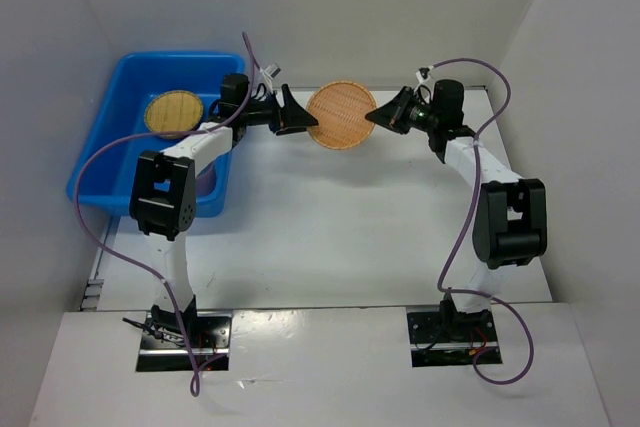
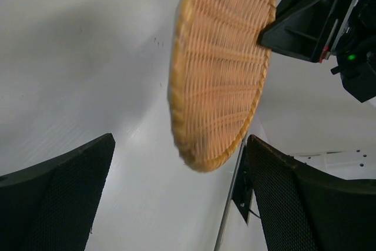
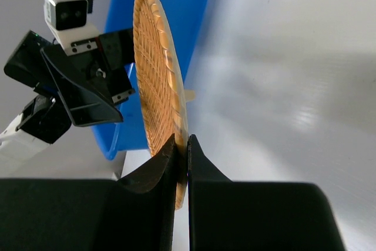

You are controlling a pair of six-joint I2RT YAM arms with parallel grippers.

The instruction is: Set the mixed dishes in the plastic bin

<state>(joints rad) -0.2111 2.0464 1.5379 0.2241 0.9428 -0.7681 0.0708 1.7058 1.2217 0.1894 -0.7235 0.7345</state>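
The plastic bin [image 1: 108, 147] sat at the far left of the table [image 1: 330, 227], with one woven bamboo disc [image 1: 173, 113] lying flat inside it. A second woven disc [image 1: 340, 115] hung face upward above the far middle of the table. The right gripper [image 3: 187, 145] pinched this disc's right rim between nearly closed jaws. The left gripper [image 1: 303, 117], jaws spread wide, was at its left rim, possibly not touching it.

One tan woven bamboo disc [image 1: 174, 113] lies flat inside the bright blue plastic bin [image 1: 112, 152]; a second woven disc [image 1: 341, 115] sits right of the bin, face upward, its right rim pinched by the right gripper [image 1: 371, 117].
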